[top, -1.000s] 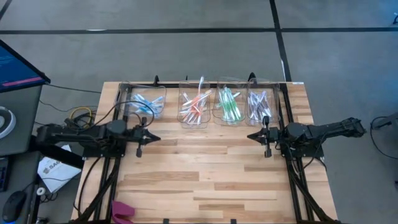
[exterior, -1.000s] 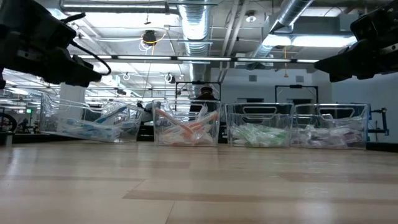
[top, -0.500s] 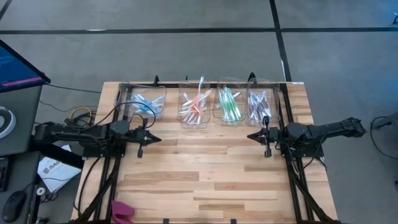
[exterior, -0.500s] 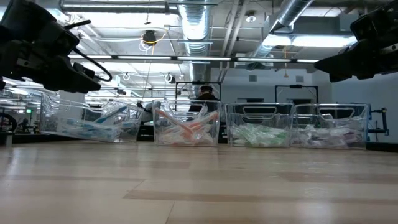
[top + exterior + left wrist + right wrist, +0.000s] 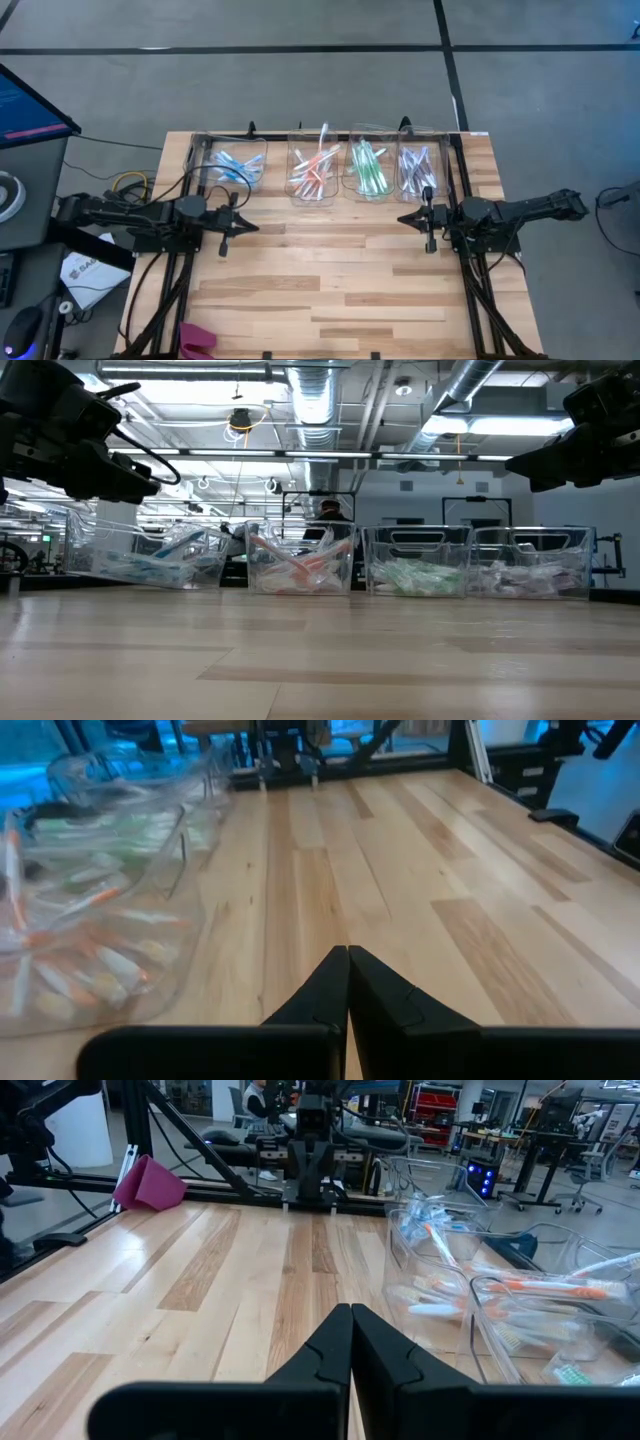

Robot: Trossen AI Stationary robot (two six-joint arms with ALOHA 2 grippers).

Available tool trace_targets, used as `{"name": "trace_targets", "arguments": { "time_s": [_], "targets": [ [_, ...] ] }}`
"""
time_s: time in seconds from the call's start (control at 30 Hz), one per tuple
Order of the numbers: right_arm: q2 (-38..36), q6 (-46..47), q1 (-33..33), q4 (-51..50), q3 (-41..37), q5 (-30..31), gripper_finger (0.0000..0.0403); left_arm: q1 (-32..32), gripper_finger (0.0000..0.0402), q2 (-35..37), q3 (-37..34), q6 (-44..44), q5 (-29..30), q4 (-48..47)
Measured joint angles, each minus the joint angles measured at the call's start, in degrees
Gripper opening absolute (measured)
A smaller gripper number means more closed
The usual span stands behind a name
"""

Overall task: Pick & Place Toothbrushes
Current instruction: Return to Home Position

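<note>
Four clear bins stand in a row along the table's far edge, each holding loose toothbrushes: blue toothbrushes [image 5: 235,168], orange-red toothbrushes [image 5: 313,172], green toothbrushes [image 5: 368,168] and purple toothbrushes [image 5: 417,170]. They lie piled on the bin floors, some leaning on the walls. My left gripper [image 5: 252,226] [image 5: 347,952] hovers shut above the table, just in front of the blue bin. My right gripper [image 5: 402,218] [image 5: 351,1310] hovers shut in front of the purple bin. Both point toward the table's middle and hold nothing.
A pink cloth [image 5: 195,340] lies at the table's near-left corner. Bare wooden tabletop [image 5: 330,270] stretches between the grippers and the near edge. Dark frame rails [image 5: 180,280] run along both sides. A person sits far behind the bins [image 5: 330,512].
My left gripper has drifted slightly toward the table's near edge and dipped a little, staying shut. The bins and toothbrushes have not moved.
</note>
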State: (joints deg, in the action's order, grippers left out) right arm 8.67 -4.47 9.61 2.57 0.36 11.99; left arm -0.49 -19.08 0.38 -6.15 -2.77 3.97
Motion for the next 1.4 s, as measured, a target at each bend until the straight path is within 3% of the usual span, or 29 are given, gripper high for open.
{"name": "trace_targets", "arguments": {
  "time_s": [0.3, 0.87, 1.4],
  "targets": [
    [0.0, 0.0, 0.0, 0.0, 0.0, 0.0, 0.0, -0.5, 0.0002, 1.7, 0.0, 0.0, 0.0, 0.2],
    [0.0, 0.0, 0.0, 0.0, 0.0, 0.0, 0.0, 0.0, 0.0002, 19.1, 0.0, 0.0, 0.0, 0.5],
    [0.0, 0.0, 0.0, 0.0, 0.0, 0.0, 0.0, -0.1, 0.0002, 18.7, 0.0, 0.0, 0.0, 3.6]
  ]
}}
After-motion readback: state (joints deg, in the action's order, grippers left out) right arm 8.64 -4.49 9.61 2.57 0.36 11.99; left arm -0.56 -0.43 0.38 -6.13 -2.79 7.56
